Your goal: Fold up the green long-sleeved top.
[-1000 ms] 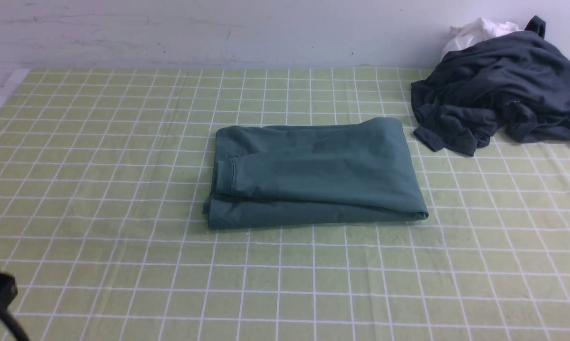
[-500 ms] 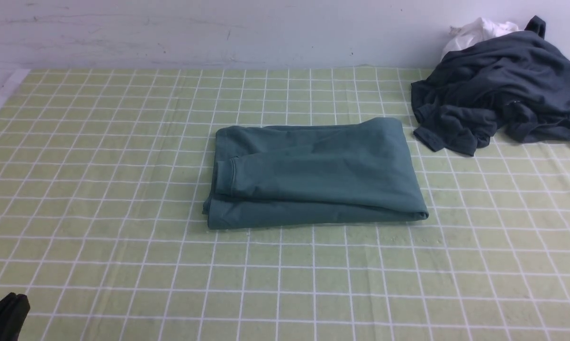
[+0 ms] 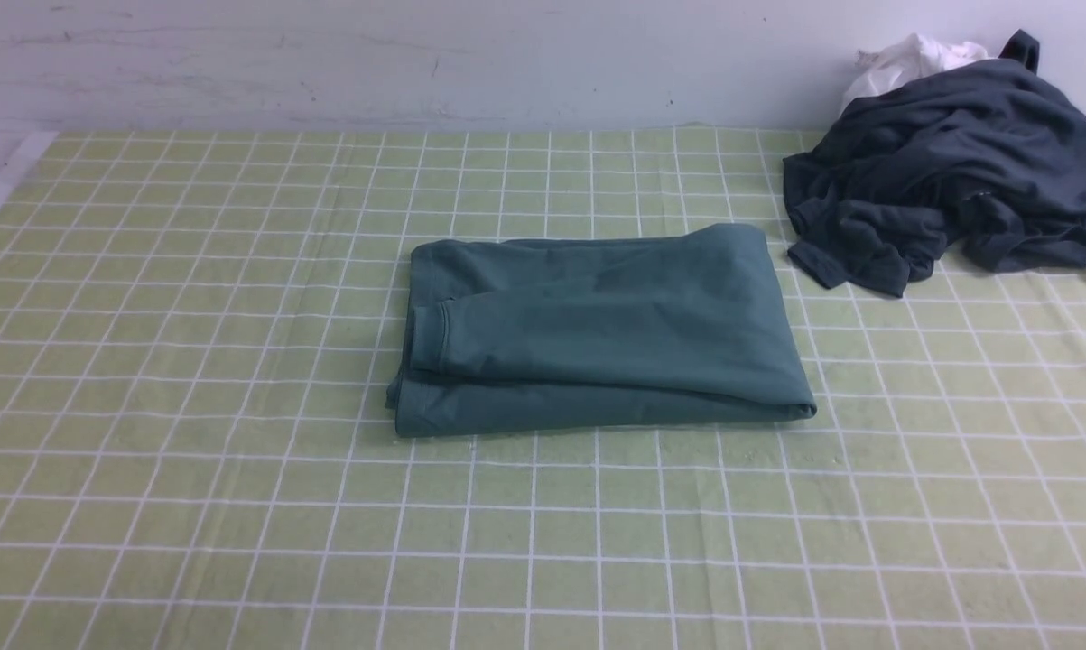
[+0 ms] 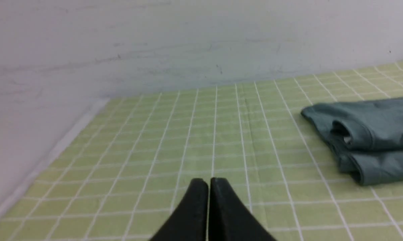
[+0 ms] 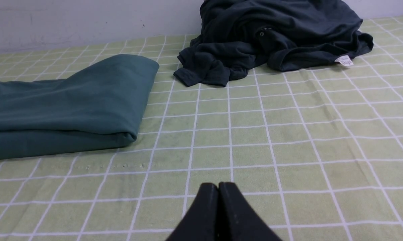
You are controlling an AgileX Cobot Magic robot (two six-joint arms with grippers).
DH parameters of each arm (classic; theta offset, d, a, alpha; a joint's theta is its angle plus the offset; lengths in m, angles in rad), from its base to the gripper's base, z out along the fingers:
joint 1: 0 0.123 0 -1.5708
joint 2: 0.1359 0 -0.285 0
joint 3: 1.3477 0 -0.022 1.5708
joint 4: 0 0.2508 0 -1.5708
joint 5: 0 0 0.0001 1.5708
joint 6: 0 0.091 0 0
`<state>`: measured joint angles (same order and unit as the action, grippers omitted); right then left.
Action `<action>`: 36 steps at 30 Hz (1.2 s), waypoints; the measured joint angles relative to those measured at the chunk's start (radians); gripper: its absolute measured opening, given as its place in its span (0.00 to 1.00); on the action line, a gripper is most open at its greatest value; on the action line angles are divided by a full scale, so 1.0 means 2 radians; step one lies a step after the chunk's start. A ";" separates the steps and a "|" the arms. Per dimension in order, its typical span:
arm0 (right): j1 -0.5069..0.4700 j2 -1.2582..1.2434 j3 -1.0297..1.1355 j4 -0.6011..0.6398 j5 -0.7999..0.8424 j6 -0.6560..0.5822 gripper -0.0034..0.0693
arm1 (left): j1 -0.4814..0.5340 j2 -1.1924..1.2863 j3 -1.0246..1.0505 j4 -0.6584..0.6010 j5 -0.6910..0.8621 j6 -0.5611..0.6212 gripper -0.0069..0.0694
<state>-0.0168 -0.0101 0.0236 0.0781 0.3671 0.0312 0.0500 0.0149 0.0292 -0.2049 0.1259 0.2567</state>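
L gripper now out of front view; both grippers closed, green top unmoved.

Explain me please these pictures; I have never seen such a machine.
It is a robot with two arms. One camera looks forward from between the arms; two others sit on its wrists. On the gridded table lies a green top, folded into a bundle. Farther back, to the right, are a dark garment and something white. The left gripper and right gripper, each seen only in its own wrist picture, are shut and hold nothing.
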 joint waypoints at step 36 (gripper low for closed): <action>0.000 0.000 0.000 0.001 0.001 0.000 0.04 | -0.036 -0.013 -0.001 0.052 0.119 -0.069 0.09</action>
<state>-0.0168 -0.0101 0.0228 0.0791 0.3689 0.0312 -0.0214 -0.0110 0.0280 -0.1002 0.3639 0.1192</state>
